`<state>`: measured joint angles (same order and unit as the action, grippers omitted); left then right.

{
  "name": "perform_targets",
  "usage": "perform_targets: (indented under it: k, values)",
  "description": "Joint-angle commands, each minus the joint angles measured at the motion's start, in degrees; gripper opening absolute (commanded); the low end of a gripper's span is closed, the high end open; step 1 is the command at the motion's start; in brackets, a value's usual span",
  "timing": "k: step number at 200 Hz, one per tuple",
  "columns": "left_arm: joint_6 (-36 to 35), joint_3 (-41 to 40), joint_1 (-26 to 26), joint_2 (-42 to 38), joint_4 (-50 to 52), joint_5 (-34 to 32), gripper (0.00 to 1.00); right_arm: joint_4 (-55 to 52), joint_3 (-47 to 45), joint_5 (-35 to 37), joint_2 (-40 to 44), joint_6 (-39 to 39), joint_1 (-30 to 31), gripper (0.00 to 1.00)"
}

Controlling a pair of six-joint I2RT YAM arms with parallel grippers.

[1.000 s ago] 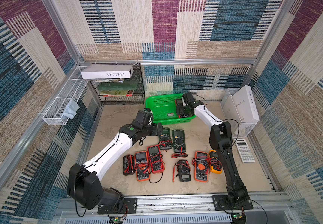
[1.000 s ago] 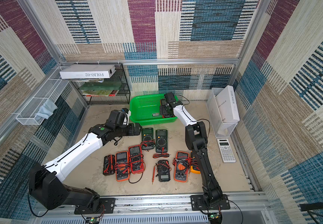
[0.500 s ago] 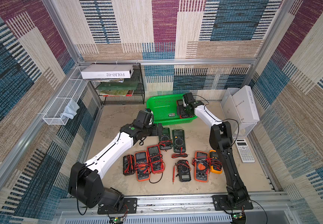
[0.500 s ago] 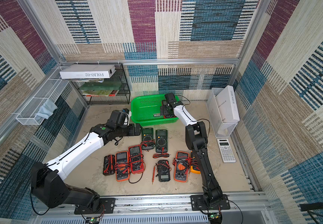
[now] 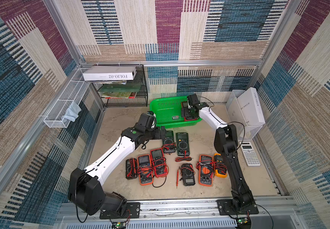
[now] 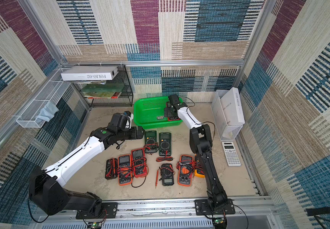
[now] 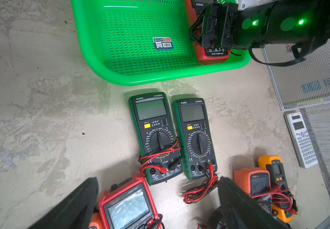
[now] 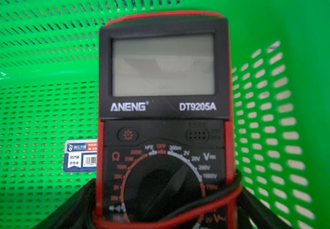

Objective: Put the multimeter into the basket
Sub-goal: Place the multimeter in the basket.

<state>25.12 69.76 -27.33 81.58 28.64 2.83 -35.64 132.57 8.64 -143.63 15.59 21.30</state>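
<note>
So the red multimeter [image 8: 163, 65] is down inside the basket [image 8: 31, 59], close to one side wall, screen up. The right gripper [image 5: 188, 113] sits right over it with its jaws spread wide, one along each long side of the case. That puts the meter's long axis straight out ahead between them, display end farthest from the jaws. Can't tell if the pads touch the case, but it looks to be resting on the basket floor on its own. My guess is a straight lift out comes next, minding the test leads [image 8: 229, 196] wrapped round the body. The left gripper [image 7: 158, 178] is the farther one, jaws spread and empty above the surface [image 7: 41, 119], with a green meter [image 7: 156, 138] just ahead.
</note>
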Motion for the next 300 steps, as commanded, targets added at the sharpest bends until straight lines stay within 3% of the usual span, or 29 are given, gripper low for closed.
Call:
perform_targets:
  k: [1, 27, 38, 52, 70, 111, 127, 144, 159, 177, 191, 207, 222, 236, 251, 265, 283, 300]
  values:
    - [-0.04, 0.01, 0.02, 0.06, -0.14, 0.29, 0.99, 3.21, -1.77, -0.49, 2.93, 0.67, -0.16, 0.99]
    - [-0.15, 0.08, 0.01, 0.25, 0.01, 0.45, 0.99, 6.37, -4.40, -1.54, 4.58, 0.48, -0.39, 0.99]
    - [-0.25, 0.05, 0.00, 0.38, -0.01, 0.42, 0.99, 2.76, -0.41, -2.96, 3.71, 0.61, -0.59, 0.99]
    - [-0.03, -0.15, 0.00, 0.41, -0.26, 0.20, 0.99, 9.73, -6.34, 3.29, 5.13, -2.56, 0.51, 1.00]
    - [-0.29, 0.20, 0.01, 0.85, -0.21, 1.12, 0.99, -0.05, 4.65, -2.13, 0.06, -0.37, -0.82, 1.00]
    - [-0.09, 0.63, -0.06, 2.08, -0.18, 1.27, 0.99, 5.55, 0.02, -0.43, 2.13, -2.67, 0.59, 1.00]
    - [-0.35, 1.19, 0.00, 2.60, 0.09, 1.82, 0.99, 0.95, 5.25, -1.38, 0.82, -2.11, 0.41, 1.00]
    - [-0.09, 1.34, 0.01, 2.99, -0.24, 1.87, 0.99, 5.16, 1.40, 1.62, 1.98, -4.29, 1.20, 1.00]
    - [-0.18, 2.03, -0.05, 3.47, 0.05, 2.44, 0.99, -1.16, 8.19, 0.97, -0.17, -2.55, 0.75, 0.99]
    - [0.35, 1.87, -0.05, 3.82, -0.37, 2.55, 0.99, 5.81, 0.84, 2.89, 1.91, -4.70, 1.32, 0.99]
    - [-0.03, 2.52, -0.09, 4.11, 0.41, 3.12, 0.99, -1.53, 7.95, 2.03, -0.88, -2.79, 0.71, 0.99]
    - [0.40, 1.89, -0.05, 3.98, -0.15, 2.50, 0.99, 2.52, 3.74, 4.09, -0.66, -5.04, 1.19, 1.00]
    - [-0.14, 2.40, -0.10, 4.24, 0.36, 3.12, 0.99, -6.56, 13.11, 4.03, -3.50, -2.31, 0.84, 1.00]
    - [0.67, 2.05, -0.05, 4.48, -0.41, 2.51, 0.99, 3.17, 2.73, 4.99, 0.54, -5.47, 1.50, 0.99]
    - [-0.10, 3.33, -0.05, 5.16, 0.58, 3.75, 0.99, -0.70, 5.94, 3.11, 2.02, -2.94, 1.33, 0.99]
    - [0.53, 2.87, -0.09, 5.24, 0.21, 2.57, 0.99, 13.93, -8.49, 6.62, 7.83, -7.38, 2.41, 1.00]
    - [-0.21, 3.51, -0.09, 5.47, 0.71, 3.50, 0.99, 1.88, 4.58, 2.51, 2.69, -3.20, 0.54, 0.99]
    - [0.34, 2.75, -0.09, 5.51, -0.50, 3.04, 0.99, 6.66, 0.01, 2.72, 5.20, -5.10, 1.42, 1.00]
